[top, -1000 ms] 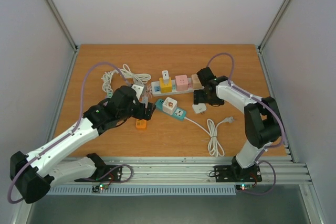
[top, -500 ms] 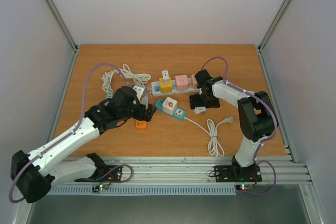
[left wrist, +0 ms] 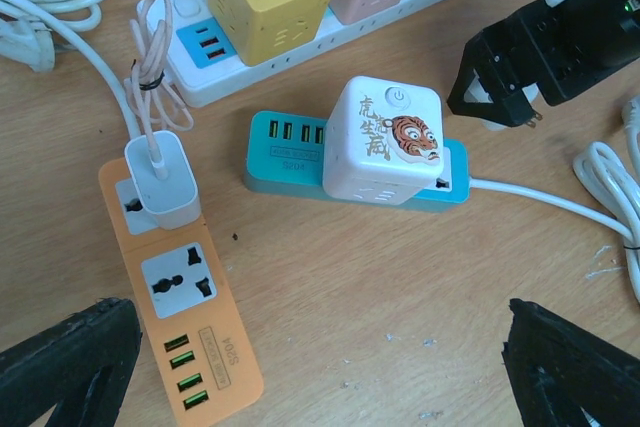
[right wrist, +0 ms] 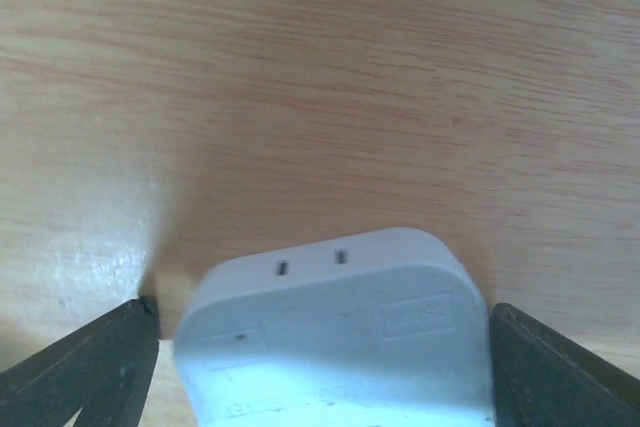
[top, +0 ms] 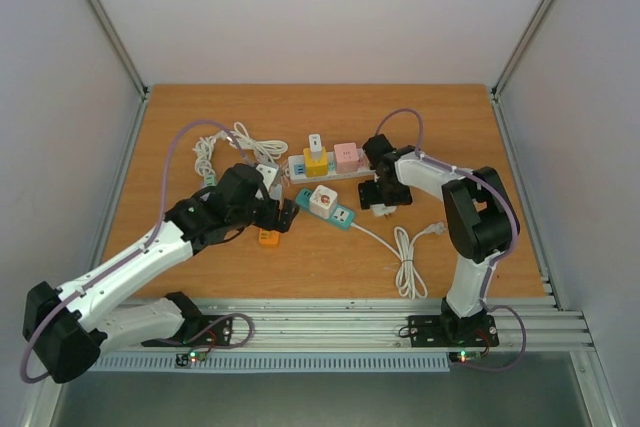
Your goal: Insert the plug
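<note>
Top external view: finds the plug (top: 381, 209) lying on the worktop (top: 470, 137) near its middle, a little toward the right edge, just beside the cabled end of the teal strip (top: 343, 215) and on the near-edge side of the white strip (top: 330, 169). Finds the right gripper (top: 381, 204) down over it. From the right wrist, sees fingers (right wrist: 70, 377) spread either side of the plug, a thin gap on one side, the other at the plug's edge: closing, not yet clamped. Shows the left gripper (left wrist: 320, 367) spread wide, holding nothing, above bare wood between the orange strip (left wrist: 190, 317) and the teal one. Notes a white charger (left wrist: 160, 182) plugged into the orange strip, a tiger-printed cube (left wrist: 385, 142) on the teal.
</note>
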You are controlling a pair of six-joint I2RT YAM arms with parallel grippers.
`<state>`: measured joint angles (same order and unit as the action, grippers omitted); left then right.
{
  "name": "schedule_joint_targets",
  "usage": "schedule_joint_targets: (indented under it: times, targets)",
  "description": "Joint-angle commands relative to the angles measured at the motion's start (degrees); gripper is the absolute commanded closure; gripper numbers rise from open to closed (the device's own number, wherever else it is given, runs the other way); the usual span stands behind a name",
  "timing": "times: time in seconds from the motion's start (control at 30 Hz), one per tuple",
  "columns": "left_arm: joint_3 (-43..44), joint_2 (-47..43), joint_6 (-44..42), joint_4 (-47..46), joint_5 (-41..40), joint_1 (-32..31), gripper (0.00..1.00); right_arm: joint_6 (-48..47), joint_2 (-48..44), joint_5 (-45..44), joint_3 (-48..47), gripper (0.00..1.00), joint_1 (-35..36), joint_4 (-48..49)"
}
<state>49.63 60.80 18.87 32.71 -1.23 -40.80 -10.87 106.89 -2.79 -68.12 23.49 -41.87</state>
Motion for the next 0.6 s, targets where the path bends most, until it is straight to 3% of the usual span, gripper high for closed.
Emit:
schedule_joint_targets:
  times: [0.0,0.1,0.2,0.4,0.57]
  targets:
    - [1.07,1.02,0.18,-2.53,1.07,0.4,0.01,1.78,0.14,-1.24,-0.63,0.17,0.6,1.98]
    - [1.18,1.13,0.49,-2.57,1.06,0.37,0.01,2.98,-1.64,-1.23,0.53,0.28,0.6,3.3]
    - [1.09,1.15,1.1,-2.79,1.06,0.4,0.01,4.55,-3.64,-2.21,1.52,0.33,0.6,4.18]
    - [-0.18,0.49,4.04,-5.5,0.16,0.37,0.01,9.28,-12.02,-1.57,5.26,0.34,0.6,9.1]
    - [-3.07,-1.57,7.73,-14.24,2.19,0.45,0.0,16.08,-21.67,3.07,5.8,0.34,0.6,9.82]
